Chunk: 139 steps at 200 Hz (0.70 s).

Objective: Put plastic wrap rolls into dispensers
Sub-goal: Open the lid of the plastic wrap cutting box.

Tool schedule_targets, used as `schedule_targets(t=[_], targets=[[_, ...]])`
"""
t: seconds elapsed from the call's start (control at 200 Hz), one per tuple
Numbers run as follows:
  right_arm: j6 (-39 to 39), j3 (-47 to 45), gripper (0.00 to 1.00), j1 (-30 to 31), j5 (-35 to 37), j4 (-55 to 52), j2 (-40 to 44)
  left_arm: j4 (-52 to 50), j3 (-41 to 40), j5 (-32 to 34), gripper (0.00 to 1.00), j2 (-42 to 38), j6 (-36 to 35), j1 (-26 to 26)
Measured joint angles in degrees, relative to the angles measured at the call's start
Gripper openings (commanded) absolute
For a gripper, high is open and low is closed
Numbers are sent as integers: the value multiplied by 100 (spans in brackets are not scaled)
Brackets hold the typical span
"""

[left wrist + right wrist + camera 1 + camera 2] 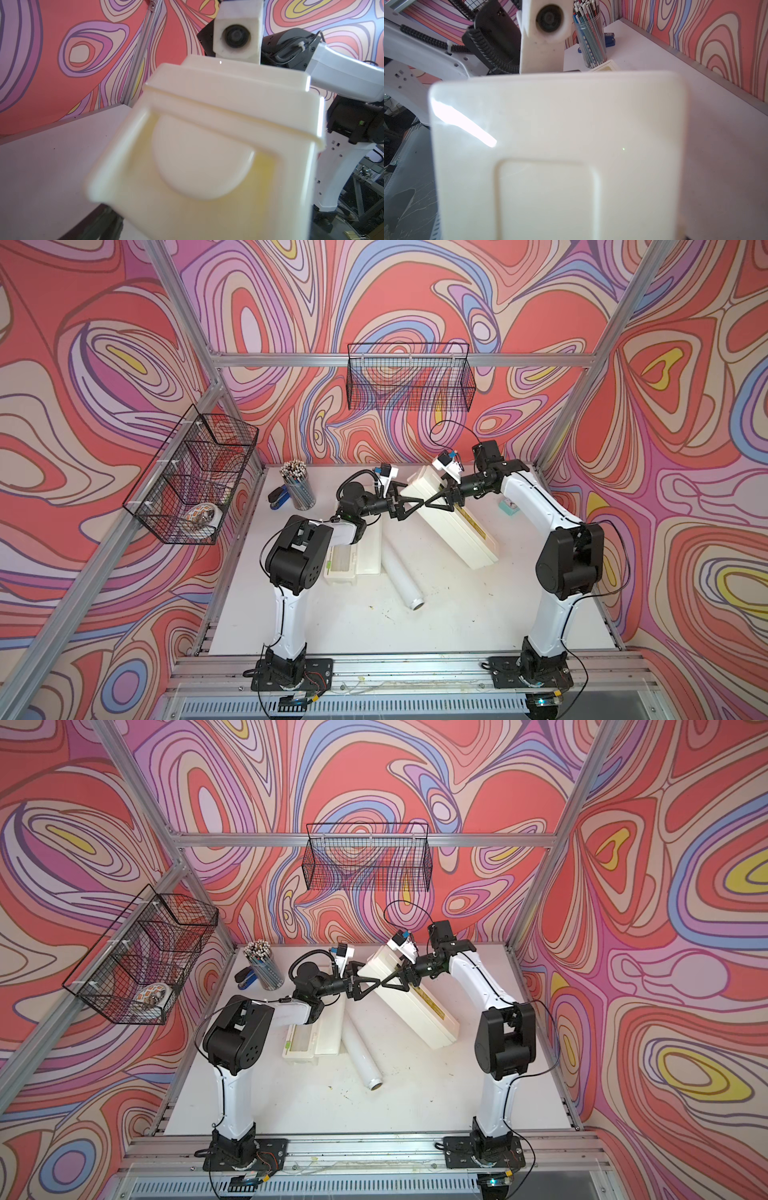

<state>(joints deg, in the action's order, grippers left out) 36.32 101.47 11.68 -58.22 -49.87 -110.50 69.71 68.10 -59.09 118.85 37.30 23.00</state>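
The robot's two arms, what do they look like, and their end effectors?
The left arm and right arm share glossy white link shells, bulky black joint housings and black base plates on an aluminium rail. Black cables loop along both. The left end effector and right end effector are black triangular open frames, each topped by a white camera block.

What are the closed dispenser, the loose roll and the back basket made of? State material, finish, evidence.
The closed dispenser looks like rigid moulded plastic, cream, semi-gloss: rounded edges, glare streak.
The loose roll looks like glossy white film, apparently wound on a tube: sheen, hollow end.
The back basket is probably black-coated metal wire: thin see-through grid.
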Motion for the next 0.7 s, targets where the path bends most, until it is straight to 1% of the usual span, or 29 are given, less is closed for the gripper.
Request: schedule_targets(t=[0.195,0.31,0.361,0.421,0.526,0.556,0.591,0.631,0.671,0.686,0.696], targets=[[205,76,39,-11,-127,-155,0,46,131,-175,98,22,66,9],[245,76,43,-15,-127,-205,-4,42,201,-249,97,66,94,22],[264,101,45,-20,-140,-245,-20,42,229,-267,95,72,94,28],[299,192,48,-22,-164,-323,-63,39,249,-260,90,72,96,28],[323,291,59,-20,-188,-393,-107,33,289,-258,82,72,155,24],[321,299,62,-20,-190,-398,-107,31,297,-264,76,72,175,24],[317,310,68,-22,-188,-400,-107,20,308,-260,70,72,186,24],[282,323,71,-22,-162,-398,-107,-11,317,-247,65,72,203,22],[249,345,75,-24,-90,-393,-107,-83,317,-208,61,72,256,17],[129,358,79,-39,162,-332,-96,-179,295,-402,61,72,236,-17],[186,372,81,-70,238,-240,-87,-179,280,-369,60,72,227,-35]])
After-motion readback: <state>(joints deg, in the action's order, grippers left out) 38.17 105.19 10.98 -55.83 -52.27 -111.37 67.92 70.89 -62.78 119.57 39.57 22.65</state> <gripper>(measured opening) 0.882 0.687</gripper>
